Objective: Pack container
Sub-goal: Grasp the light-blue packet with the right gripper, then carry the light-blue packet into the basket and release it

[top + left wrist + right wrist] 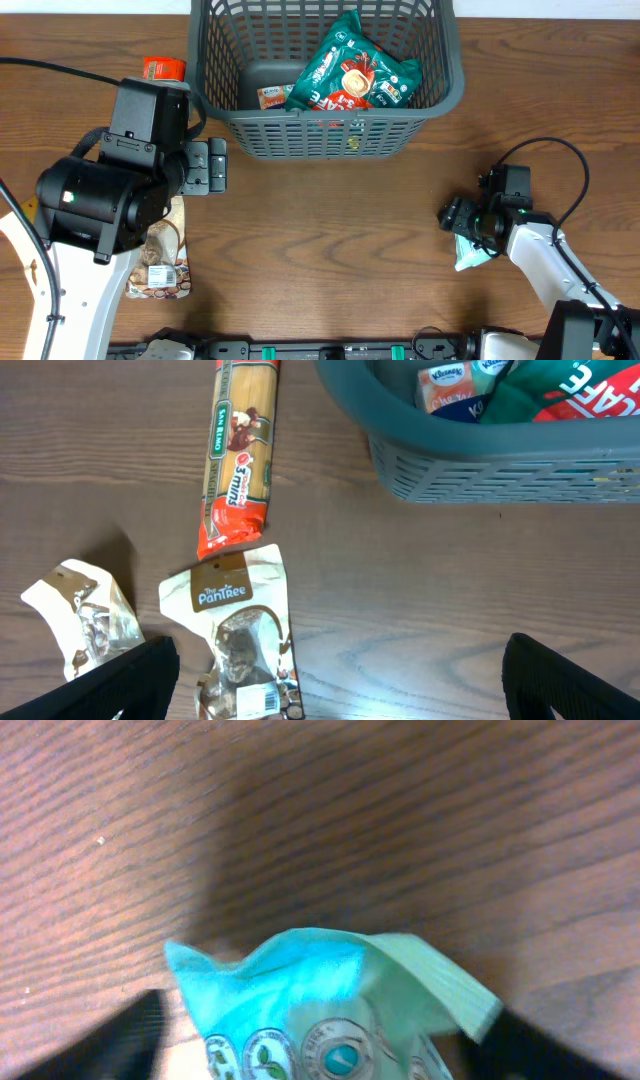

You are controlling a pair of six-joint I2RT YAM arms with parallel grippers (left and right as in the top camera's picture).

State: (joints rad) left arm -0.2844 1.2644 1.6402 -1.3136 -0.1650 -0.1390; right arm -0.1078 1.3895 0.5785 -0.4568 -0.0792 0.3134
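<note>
Grey container (320, 135) holds a green snack bag (352, 68).

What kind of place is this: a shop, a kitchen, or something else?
Likely a robotics lab bench: a left arm and right arm stand at a wooden table, with a grey basket and a Pantree pouch set out for packing.

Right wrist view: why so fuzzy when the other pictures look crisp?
Right wrist view: the teal packet sits close to the lens, so its print and the dark fingers blur, with a shadow on the wooden table; left wrist view: sharp, the Pantree pouch label reads clearly; overhead view: evenly lit, no glare.
</note>
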